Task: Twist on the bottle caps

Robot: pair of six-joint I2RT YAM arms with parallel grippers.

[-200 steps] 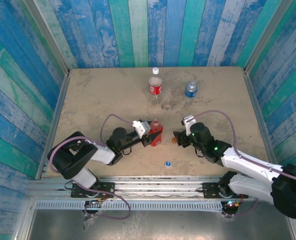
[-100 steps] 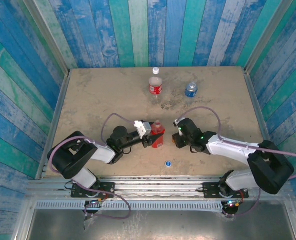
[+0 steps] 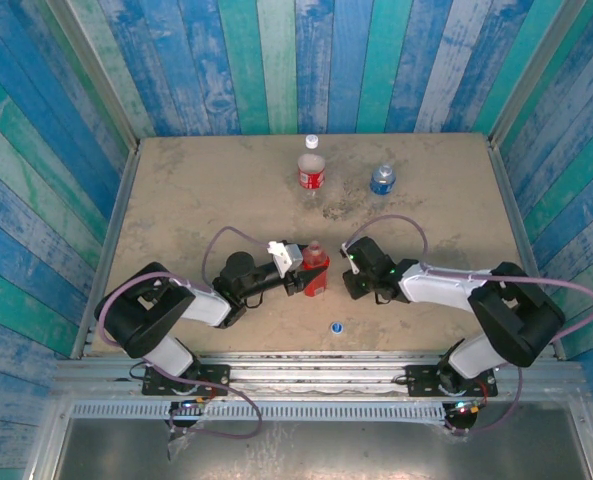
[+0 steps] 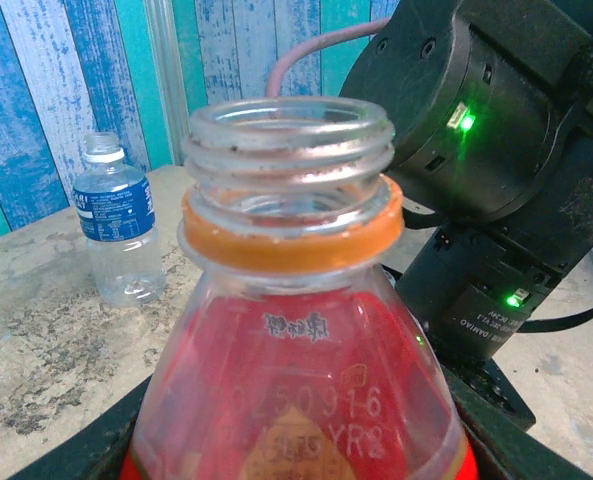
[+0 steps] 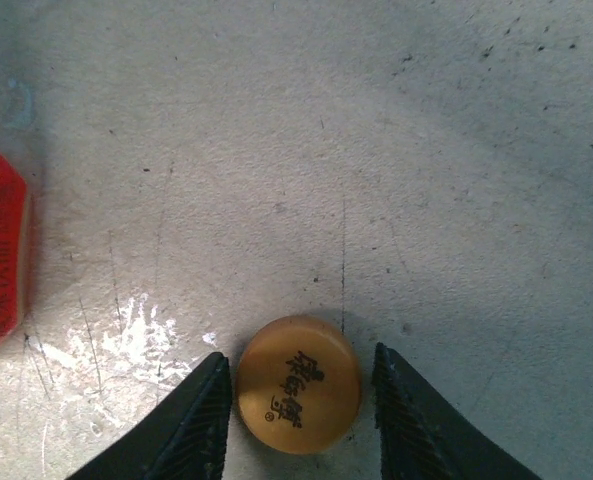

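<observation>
The all-red bottle [image 3: 315, 271] stands upright at centre front, my left gripper [image 3: 297, 275] shut on its body. Its threaded neck [image 4: 288, 140] is open above an orange ring. The orange cap [image 5: 298, 385] lies flat on the table, just right of that bottle. My right gripper [image 5: 298, 362] points down over it, open. Its left finger [image 5: 191, 425] is almost against the cap, and the right finger [image 5: 416, 420] stands a small gap away. A blue cap [image 3: 335, 326] lies near the front edge. The clear red-label bottle [image 3: 312, 168] wears a white cap [image 3: 312, 141].
The short blue-label bottle [image 3: 382, 179] stands at the back right, seen also behind the red bottle [image 4: 116, 225]. The right arm's wrist [image 4: 496, 110] hangs close beside the open neck. Blue plank walls [image 3: 276, 60] enclose the table on three sides.
My right arm has swung left toward the red bottle and come down over the orange cap, its fingers narrowing around it. The left gripper and its bottle have stayed put.
</observation>
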